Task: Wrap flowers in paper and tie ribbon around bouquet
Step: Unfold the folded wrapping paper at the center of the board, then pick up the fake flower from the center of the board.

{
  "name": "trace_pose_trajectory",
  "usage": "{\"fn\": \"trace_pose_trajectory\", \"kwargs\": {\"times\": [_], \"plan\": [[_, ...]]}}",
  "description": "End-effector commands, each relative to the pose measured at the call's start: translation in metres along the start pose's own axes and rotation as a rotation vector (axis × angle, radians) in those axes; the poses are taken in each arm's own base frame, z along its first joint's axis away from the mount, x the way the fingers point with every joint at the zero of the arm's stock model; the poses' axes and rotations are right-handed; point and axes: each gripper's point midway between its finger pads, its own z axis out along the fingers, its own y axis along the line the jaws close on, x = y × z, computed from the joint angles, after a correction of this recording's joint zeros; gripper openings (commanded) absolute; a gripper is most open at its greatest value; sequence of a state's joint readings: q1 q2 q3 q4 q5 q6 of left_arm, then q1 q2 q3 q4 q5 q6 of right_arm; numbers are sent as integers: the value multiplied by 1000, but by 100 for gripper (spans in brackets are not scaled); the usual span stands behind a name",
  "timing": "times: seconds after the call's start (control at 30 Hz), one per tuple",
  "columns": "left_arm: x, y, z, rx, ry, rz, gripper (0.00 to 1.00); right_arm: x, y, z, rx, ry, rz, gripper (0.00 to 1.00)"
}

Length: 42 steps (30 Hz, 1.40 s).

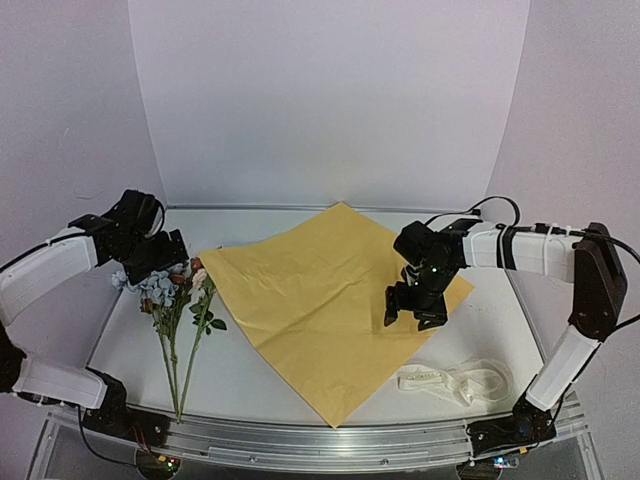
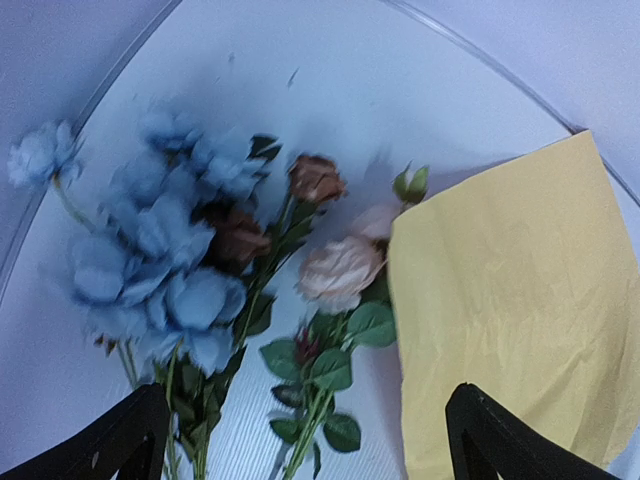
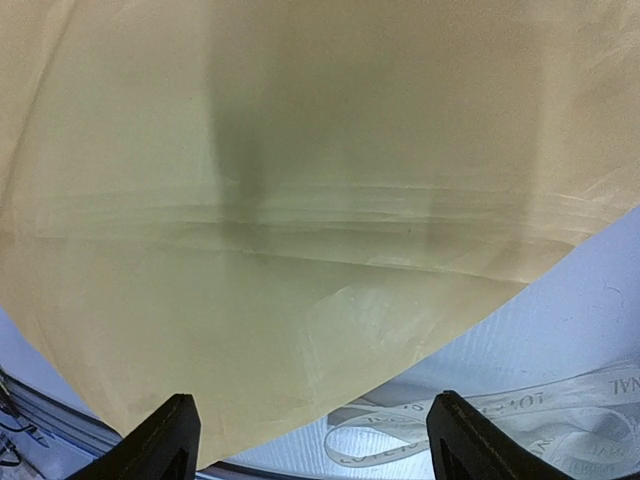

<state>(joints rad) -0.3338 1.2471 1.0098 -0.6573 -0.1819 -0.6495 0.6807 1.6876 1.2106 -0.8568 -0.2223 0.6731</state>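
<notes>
Left arm: white forearm comes in from the left edge, wrist bent rightward. The left pincer [image 1: 163, 262] hovers above the flower heads at left with its jaws spread wide and nothing between them.
Right arm: elbow raised at the right edge, forearm stretched leftward, wrist tipped down. The right pincer [image 1: 413, 314] has its jaws wide apart, empty.

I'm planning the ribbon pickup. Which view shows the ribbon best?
Top external: the whole ribbon lies bunched on the table, right of the paper's near corner. The right wrist view shows only some loops at its bottom edge, cut off by the frame. The left wrist view shows none of it.
</notes>
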Motion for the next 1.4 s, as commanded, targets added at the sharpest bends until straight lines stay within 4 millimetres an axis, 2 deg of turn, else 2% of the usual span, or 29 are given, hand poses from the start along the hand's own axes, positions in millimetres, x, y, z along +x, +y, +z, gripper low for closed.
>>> {"fn": "trace_pose_trajectory", "kwargs": {"times": [0.0,0.13,0.33,0.57,0.8,1.07,1.37], "plan": [[51,40,-10,-130,42,-146,100,-12,11,3,-36,-21,-2,84],[92,48,-13,-207,76,-164,100,-12,13,8,-44,-11,4,87],[133,60,-11,-254,120,-173,100,-11,14,10,-53,-7,8,91],[172,61,14,-250,199,-120,100,-9,13,15,-56,-2,18,94],[189,57,37,-206,226,-94,100,-9,15,21,-61,12,33,95],[195,44,54,-181,250,-42,99,-10,17,23,-66,13,37,95],[191,35,53,-127,242,-19,84,-10,18,28,-69,32,46,95]]}}
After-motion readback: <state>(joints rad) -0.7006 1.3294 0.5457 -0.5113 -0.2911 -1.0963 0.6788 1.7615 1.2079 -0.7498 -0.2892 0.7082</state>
